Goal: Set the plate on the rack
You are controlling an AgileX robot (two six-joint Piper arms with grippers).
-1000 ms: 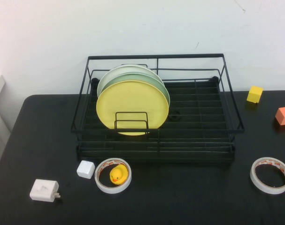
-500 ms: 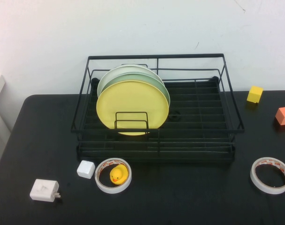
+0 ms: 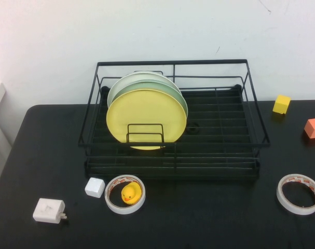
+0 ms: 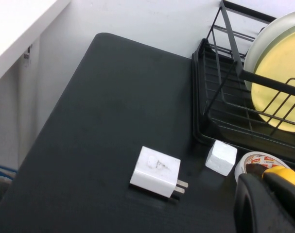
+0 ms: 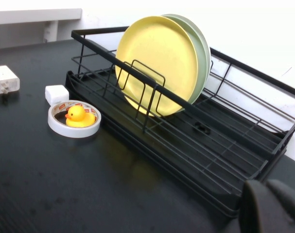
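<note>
Both grippers, left point(image 4: 268, 204) and right point(image 5: 271, 206), clenched empty beside the rack point(image 3: 173, 155) holding the plate point(image 3: 146, 118) upright.

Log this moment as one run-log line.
large round yellow plate: upright in black wire dish rack | left gripper: shut, empty | right gripper: shut, empty
</note>
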